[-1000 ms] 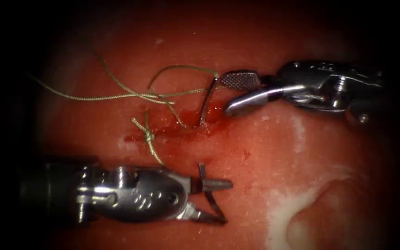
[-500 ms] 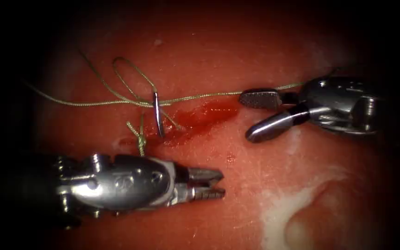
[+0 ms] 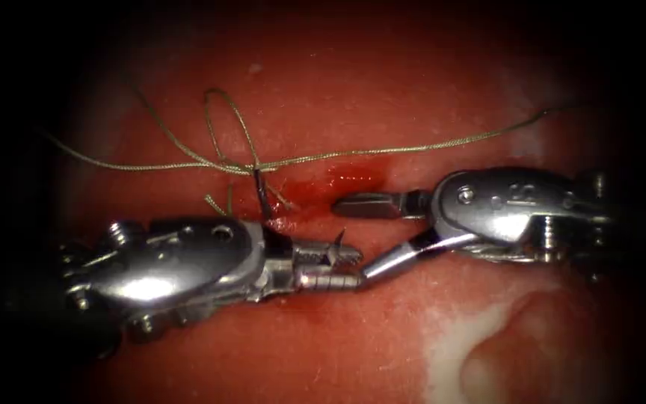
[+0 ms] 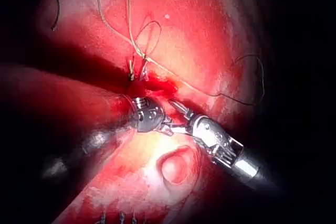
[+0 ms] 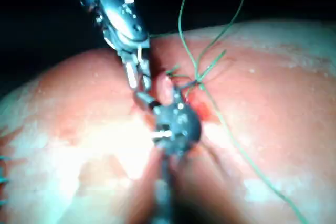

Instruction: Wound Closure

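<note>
1 knot tied at cut; needle upright in tissue, thread trailing. Left tool & right tool: fingers apart, grasping nothing. Closure unfinished.

The cut is viewed from above and in front; seemingly closer along each shaft; shared by all.

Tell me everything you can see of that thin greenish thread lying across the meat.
The thread is a fine, twisted, greenish-grey strand. It runs in a long line across the tissue above the cut, from the far left to the upper right. Near the middle it forms a tall narrow loop, crosses itself, and meets the dark needle, which stands there by the red fluid. Short cut ends stick out just below the crossing. Neither tool holds it.
</note>
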Controlling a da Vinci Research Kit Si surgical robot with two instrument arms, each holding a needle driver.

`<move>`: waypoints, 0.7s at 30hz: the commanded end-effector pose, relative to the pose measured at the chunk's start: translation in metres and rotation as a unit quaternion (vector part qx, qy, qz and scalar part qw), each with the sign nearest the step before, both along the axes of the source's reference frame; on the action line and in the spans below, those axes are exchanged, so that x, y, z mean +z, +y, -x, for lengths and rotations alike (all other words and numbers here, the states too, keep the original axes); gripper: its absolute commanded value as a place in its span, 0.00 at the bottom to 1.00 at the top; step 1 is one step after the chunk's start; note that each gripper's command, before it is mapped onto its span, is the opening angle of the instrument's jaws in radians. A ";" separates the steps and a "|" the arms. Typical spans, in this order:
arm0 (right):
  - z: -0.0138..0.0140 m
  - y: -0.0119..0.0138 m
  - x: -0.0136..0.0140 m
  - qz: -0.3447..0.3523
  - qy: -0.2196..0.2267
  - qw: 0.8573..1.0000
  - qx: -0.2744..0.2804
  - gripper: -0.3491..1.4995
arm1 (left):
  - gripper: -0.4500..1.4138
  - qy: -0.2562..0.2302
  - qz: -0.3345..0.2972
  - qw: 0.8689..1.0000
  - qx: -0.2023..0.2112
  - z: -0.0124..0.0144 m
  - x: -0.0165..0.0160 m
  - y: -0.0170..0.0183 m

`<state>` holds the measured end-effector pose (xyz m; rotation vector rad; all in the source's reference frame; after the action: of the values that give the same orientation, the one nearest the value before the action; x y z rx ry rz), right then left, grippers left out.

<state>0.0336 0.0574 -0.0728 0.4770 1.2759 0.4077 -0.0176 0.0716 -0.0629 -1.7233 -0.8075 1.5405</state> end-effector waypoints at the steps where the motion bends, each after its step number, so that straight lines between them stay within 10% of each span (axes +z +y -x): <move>1: -0.0015 -0.0006 0.0006 0.004 0.001 1.000 -0.001 0.81 | 0.05 -0.001 0.000 1.000 0.000 0.0004 0.0005 -0.0001; 21: -0.0028 -0.0018 0.0043 0.028 -0.048 0.998 0.004 0.80 | 0.05 -0.091 -0.096 0.991 -0.036 -0.0009 -0.0040 0.0025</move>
<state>0.0358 0.0557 -0.0689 0.3954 1.1912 0.4010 -0.0160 0.0745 -0.0678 -1.7494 -0.9526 1.2078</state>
